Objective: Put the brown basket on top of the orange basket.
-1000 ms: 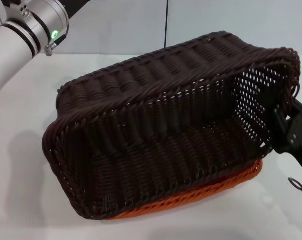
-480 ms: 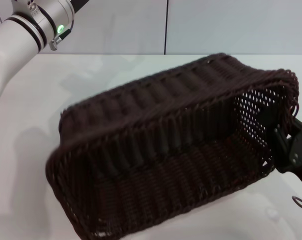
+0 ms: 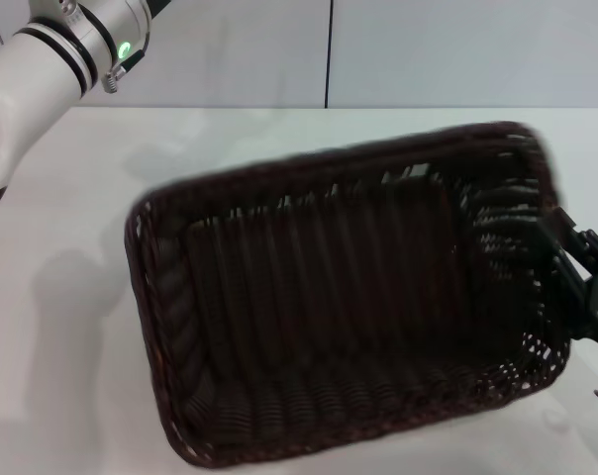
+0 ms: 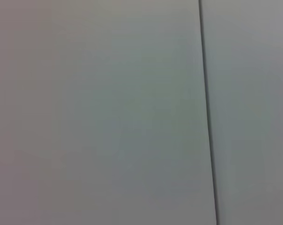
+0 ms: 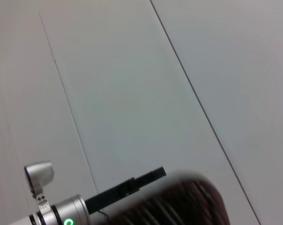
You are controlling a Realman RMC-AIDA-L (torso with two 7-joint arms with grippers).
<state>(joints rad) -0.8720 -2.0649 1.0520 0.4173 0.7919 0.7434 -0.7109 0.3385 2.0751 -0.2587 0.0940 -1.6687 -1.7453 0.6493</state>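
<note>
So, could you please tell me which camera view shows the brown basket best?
The head view: the whole brown basket shows there, its open top facing the camera. The right wrist view catches only a blurred dark edge of it, and the left wrist view shows none of it.

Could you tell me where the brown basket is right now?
In the head view the brown basket fills the table's middle, its right end at the right gripper.
</note>
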